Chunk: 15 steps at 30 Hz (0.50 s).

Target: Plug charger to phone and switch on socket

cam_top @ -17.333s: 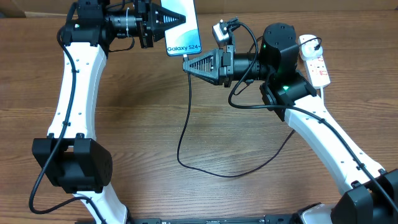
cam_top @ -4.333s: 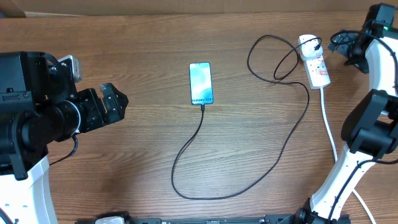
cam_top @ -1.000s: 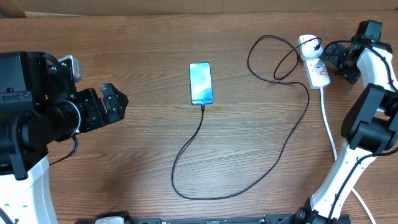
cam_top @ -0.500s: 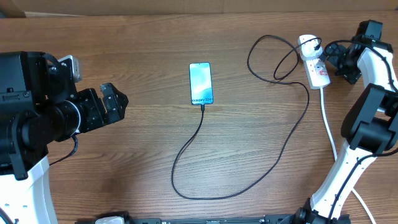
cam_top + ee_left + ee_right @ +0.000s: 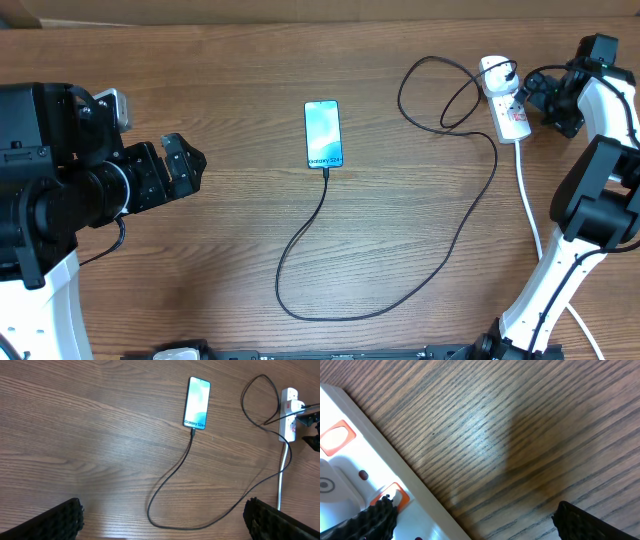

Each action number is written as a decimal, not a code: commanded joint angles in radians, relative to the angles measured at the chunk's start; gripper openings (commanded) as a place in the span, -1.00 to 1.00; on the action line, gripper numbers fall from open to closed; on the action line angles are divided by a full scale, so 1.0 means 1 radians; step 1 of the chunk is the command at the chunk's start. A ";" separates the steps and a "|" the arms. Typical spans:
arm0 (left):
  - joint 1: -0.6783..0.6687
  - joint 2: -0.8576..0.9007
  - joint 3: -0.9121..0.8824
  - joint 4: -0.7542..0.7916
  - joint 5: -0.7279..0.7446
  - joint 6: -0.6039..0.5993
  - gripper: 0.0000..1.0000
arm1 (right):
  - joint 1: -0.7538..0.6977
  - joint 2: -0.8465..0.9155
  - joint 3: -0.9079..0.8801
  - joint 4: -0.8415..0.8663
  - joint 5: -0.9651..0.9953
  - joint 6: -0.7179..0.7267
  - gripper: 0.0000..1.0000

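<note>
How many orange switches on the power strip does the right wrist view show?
2. One orange switch at the left edge, the other lower, near the bottom. The power strip leaves the frame; more may be hidden.

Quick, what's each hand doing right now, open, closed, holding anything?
Left hand: open, holding nothing.
Right hand: open, holding nothing, beside the socket.

Phone (image 5: 323, 134) is lying screen-up on table (image 5: 220, 270) w/ charger (image 5: 300, 235) plugged in, cable looping to socket (image 5: 508, 105). R gripper (image 5: 537, 95) is hovering just beside socket; L gripper (image 5: 183, 167) is sitting well apart from phone.
</note>
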<state>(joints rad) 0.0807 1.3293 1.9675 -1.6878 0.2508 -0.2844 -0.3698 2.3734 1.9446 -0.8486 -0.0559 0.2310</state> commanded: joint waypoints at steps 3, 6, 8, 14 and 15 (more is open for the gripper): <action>0.004 -0.002 -0.003 -0.002 0.001 0.016 0.99 | 0.016 0.014 -0.019 0.009 -0.017 -0.023 1.00; 0.004 -0.002 -0.003 -0.002 0.001 0.016 1.00 | 0.016 0.014 -0.019 0.019 -0.014 -0.022 1.00; 0.004 -0.002 -0.003 -0.002 0.001 0.016 0.99 | 0.016 0.014 -0.019 0.024 0.011 -0.011 1.00; 0.004 -0.002 -0.003 -0.001 0.001 0.016 1.00 | 0.016 0.014 -0.019 0.035 0.027 0.008 1.00; 0.004 -0.002 -0.003 -0.001 0.001 0.016 0.99 | 0.016 0.014 -0.019 0.036 0.027 0.008 1.00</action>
<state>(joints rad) 0.0803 1.3293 1.9675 -1.6878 0.2508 -0.2844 -0.3698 2.3734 1.9408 -0.8219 -0.0254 0.2329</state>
